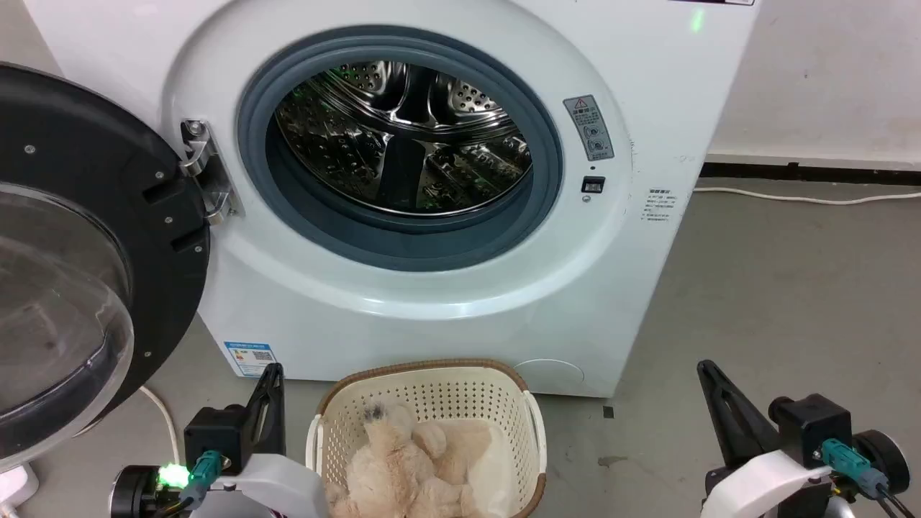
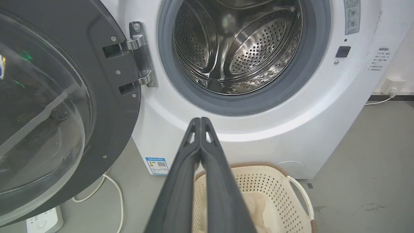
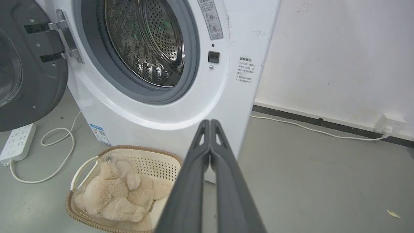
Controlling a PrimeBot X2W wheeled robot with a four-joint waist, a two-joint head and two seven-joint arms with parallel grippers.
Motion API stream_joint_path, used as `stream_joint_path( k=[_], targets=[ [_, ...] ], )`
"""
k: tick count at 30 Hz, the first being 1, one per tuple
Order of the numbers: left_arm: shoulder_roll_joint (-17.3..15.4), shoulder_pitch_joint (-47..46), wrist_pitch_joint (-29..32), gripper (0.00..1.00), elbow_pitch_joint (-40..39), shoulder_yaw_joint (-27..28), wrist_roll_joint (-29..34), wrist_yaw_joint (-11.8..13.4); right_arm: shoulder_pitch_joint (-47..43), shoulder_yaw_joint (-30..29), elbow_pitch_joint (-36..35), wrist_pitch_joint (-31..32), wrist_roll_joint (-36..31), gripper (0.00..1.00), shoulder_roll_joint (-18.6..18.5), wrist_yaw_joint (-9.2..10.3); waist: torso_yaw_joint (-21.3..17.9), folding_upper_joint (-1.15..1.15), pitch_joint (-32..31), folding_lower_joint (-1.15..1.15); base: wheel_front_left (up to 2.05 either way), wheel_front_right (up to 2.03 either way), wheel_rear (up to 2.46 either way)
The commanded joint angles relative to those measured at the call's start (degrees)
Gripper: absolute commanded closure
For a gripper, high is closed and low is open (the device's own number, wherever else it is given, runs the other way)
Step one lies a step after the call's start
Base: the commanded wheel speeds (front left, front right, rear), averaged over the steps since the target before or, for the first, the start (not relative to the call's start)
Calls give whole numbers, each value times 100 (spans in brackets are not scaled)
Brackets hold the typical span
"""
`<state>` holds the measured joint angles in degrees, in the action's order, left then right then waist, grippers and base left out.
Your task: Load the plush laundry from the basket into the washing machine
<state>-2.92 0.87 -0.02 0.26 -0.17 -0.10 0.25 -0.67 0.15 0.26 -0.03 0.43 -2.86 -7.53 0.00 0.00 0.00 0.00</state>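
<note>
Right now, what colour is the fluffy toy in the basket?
The toy is beige, clearest in the right wrist view.

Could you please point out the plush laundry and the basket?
plush laundry [image 3: 108, 192]: right wrist view, on its fluffy body.
basket [image 1: 450, 396]: head view, on its perforated far wall.

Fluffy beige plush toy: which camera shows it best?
Right wrist view: the fluffy beige plush toy lies almost whole in the cream perforated basket. Head view crops its lower part; left wrist view shows a sliver beside the left gripper.
</note>
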Motion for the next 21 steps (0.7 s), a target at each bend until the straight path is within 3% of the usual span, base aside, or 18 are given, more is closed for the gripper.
stream_joint_path(
  k=[1, 21],
  targets=[
    [4, -87, 2, 100, -26, 17, 10, -25, 67, -15, -26, 3, -43, 100, -1, 4, 0, 0, 0, 0, 0, 0, 0],
    [4, -87, 2, 100, -26, 17, 10, -25, 67, -15, -26, 3, -43, 100, -1, 4, 0, 0, 0, 0, 0, 0, 0]
  ],
)
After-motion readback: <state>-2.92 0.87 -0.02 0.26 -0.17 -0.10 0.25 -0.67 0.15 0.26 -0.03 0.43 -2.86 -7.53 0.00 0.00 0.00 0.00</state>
